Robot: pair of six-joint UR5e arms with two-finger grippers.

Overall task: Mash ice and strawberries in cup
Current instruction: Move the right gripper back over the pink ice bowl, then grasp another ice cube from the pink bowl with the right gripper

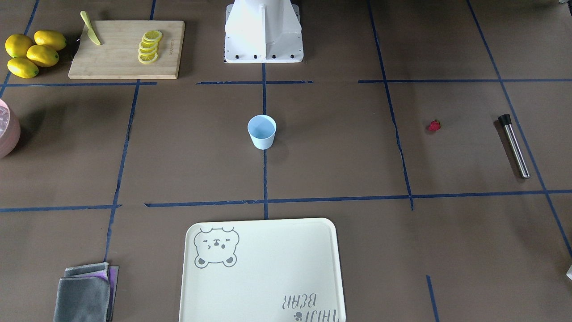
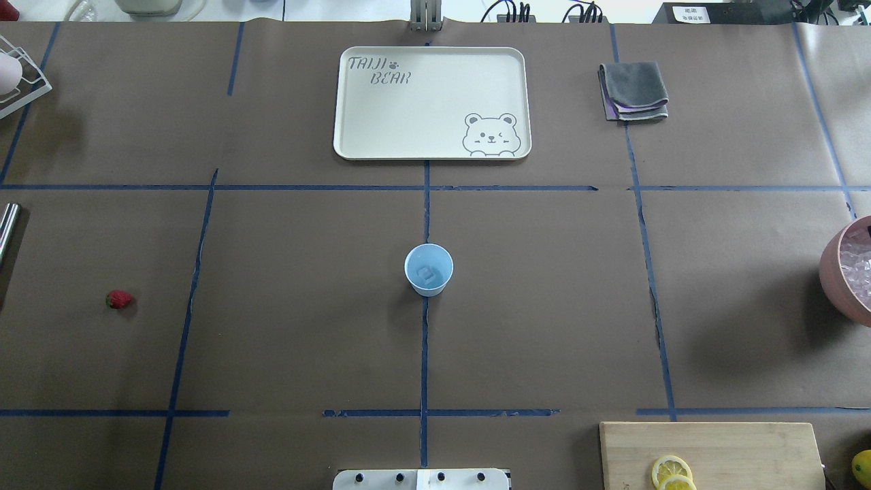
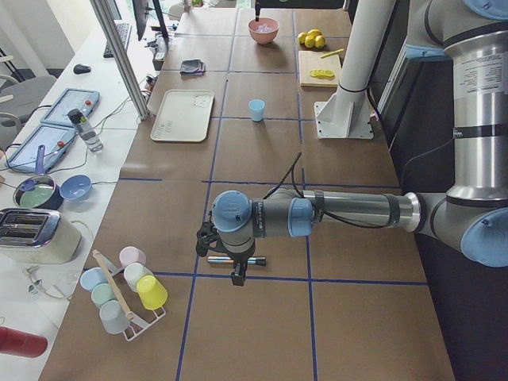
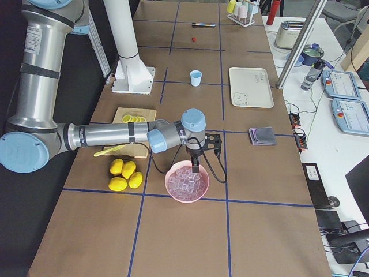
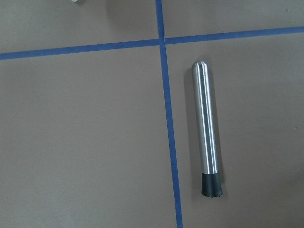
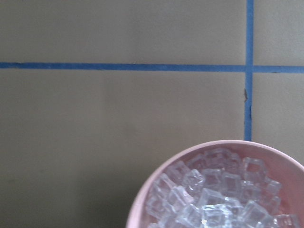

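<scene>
Glassy ice (image 6: 213, 194) fills the pink bowl (image 4: 185, 199), at three o'clock from the cup (image 2: 429, 269) when I look from behind the robot. One piece seems to lie in the cup too. Ice is hard, wet and slippery, so pinch one cube by its flat sides. The strawberry (image 2: 119, 299), at nine o'clock, is soft (squeeze gently). The right gripper (image 4: 196, 168) points down over the bowl, and the left gripper (image 3: 236, 276) over the steel masher (image 5: 206, 133). I cannot tell whether their fingers are apart or together.
</scene>
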